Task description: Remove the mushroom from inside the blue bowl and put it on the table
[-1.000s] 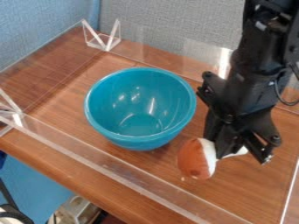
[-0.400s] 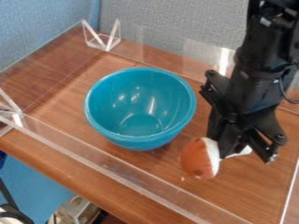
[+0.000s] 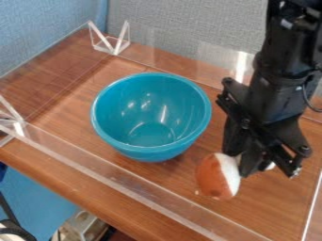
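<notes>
The mushroom (image 3: 216, 178), orange-brown cap with a cream stem, lies on its side on the wood-grain table (image 3: 75, 77), just right of the blue bowl (image 3: 150, 116) and close to the front acrylic wall. The bowl is turquoise, upright and has nothing inside. My black gripper (image 3: 261, 164) points straight down right above and slightly right of the mushroom. Its fingers look parted, and the mushroom's stem end rests by the left fingertip (image 3: 240, 158) without being clamped.
Low clear acrylic walls (image 3: 126, 174) run along the table's edges. Two clear triangular brackets (image 3: 108, 40) stand at the back left corner, and another sits at the left edge. A grey wall rises behind the table.
The gripper stayed in place and its fingers parted. The mushroom slipped slightly down and toward the front wall, out of the grip and onto the table.
</notes>
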Action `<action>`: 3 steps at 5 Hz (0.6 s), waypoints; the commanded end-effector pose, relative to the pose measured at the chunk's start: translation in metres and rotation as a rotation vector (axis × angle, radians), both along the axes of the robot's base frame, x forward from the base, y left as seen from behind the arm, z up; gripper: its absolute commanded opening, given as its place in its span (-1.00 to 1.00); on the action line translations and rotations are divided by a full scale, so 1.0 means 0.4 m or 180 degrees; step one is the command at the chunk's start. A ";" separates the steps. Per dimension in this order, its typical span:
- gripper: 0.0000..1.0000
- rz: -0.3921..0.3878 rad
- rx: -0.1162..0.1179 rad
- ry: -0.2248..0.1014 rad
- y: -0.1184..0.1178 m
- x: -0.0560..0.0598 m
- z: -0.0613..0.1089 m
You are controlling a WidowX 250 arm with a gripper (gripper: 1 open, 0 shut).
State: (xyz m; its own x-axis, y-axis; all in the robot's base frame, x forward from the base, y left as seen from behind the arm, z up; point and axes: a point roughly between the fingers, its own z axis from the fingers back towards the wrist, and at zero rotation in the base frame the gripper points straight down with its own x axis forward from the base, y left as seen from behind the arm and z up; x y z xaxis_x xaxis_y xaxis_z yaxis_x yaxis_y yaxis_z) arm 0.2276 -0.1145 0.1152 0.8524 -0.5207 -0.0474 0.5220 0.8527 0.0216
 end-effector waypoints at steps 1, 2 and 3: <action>-1.00 0.0042 -0.0190 -0.0238 0.006 0.018 0.046; -1.00 0.0087 -0.0199 -0.0212 0.012 0.024 0.032; -1.00 0.0123 -0.0199 -0.0170 0.012 0.021 0.019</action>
